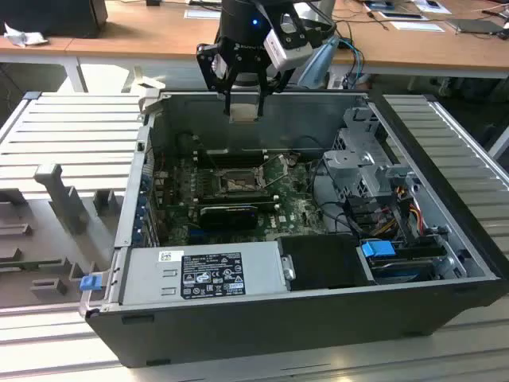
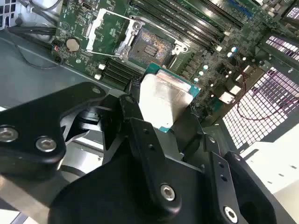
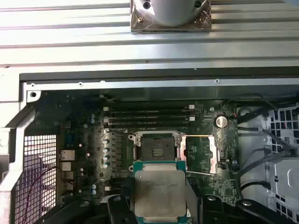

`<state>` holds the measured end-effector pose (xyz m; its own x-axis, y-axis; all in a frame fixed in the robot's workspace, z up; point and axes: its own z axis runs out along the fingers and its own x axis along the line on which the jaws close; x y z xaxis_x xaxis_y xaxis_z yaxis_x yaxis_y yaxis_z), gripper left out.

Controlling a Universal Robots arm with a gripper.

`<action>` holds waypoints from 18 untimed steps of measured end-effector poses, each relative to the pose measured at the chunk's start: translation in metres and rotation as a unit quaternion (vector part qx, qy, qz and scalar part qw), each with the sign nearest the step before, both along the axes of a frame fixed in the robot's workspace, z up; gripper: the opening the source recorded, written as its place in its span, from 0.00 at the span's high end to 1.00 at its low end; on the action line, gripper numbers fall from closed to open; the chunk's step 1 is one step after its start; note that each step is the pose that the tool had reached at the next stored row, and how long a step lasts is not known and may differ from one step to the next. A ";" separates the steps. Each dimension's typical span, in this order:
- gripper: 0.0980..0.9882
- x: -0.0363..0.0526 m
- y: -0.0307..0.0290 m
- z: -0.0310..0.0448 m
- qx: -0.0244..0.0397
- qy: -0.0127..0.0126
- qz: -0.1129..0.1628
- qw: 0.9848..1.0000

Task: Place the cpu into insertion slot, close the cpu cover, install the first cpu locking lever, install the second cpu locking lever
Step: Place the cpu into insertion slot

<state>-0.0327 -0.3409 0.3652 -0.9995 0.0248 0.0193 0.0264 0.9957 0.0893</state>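
My gripper (image 1: 242,105) hangs over the open computer case, near its back wall, shut on the cpu (image 1: 243,112). The cpu (image 3: 160,191) is a pale silver square with a green rim, and it is held flat between the black fingers (image 2: 140,135) in both wrist views. The insertion slot (image 3: 158,145) lies below on the motherboard, its dark centre exposed. The cpu cover (image 3: 202,151) stands swung open beside the slot, also seen as the silver frame (image 2: 105,30) in the second wrist view. In the exterior view the slot (image 1: 238,183) sits well below the gripper.
Memory slots (image 3: 149,119) run along one side of the socket. A long black card (image 1: 229,213) lies in front of it. The power supply (image 1: 211,270) fills the case's front, and a drive cage with cables (image 1: 366,171) stands at the exterior view's right.
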 end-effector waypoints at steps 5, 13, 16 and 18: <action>0.51 0.0000 0.0000 0.0000 0.000 0.000 -0.021 1.000; 0.51 0.0000 0.0000 -0.0006 0.000 0.000 -0.040 0.999; 0.51 0.0000 -0.0001 -0.0023 0.000 0.000 -0.042 0.999; 0.51 0.0000 -0.0001 -0.0024 0.000 0.000 -0.047 0.999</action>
<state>-0.0327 -0.3410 0.3629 -0.9927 0.1189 0.0195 0.1202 0.9888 0.0885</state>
